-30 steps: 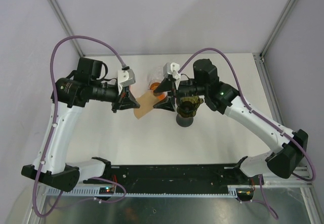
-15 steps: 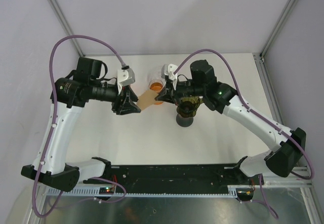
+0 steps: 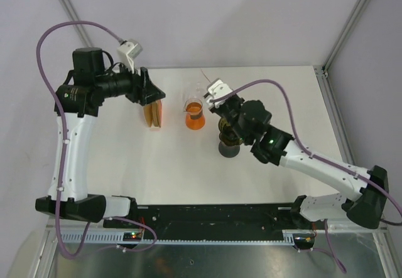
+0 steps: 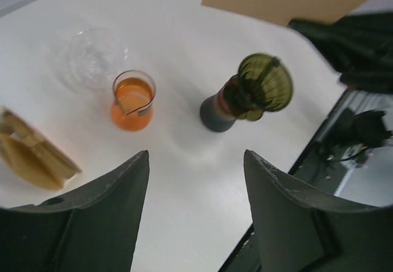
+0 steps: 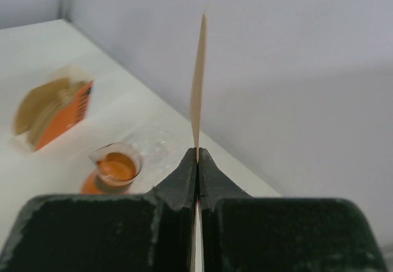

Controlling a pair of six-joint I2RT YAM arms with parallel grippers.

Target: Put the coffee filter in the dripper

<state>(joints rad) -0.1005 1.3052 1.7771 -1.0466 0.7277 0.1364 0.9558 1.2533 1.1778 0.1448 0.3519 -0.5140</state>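
Top view: the green dripper (image 3: 228, 141) sits on the table (image 3: 176, 165) just beside the beaker of orange liquid (image 3: 195, 116), half under the right arm. The left gripper (image 3: 151, 96) hangs over the filter box (image 3: 154, 113).

Left wrist: its jaws are spread wide and empty.

Right wrist: the right gripper (image 5: 197, 154) is pinched tight on the brown coffee filter (image 5: 198, 81), which is edge-on, up in the air and not in the dripper.

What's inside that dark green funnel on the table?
No paper in the funnel, only its bare walls; its narrow bottom is too dark to see. The filter is pinched in the right end effector.
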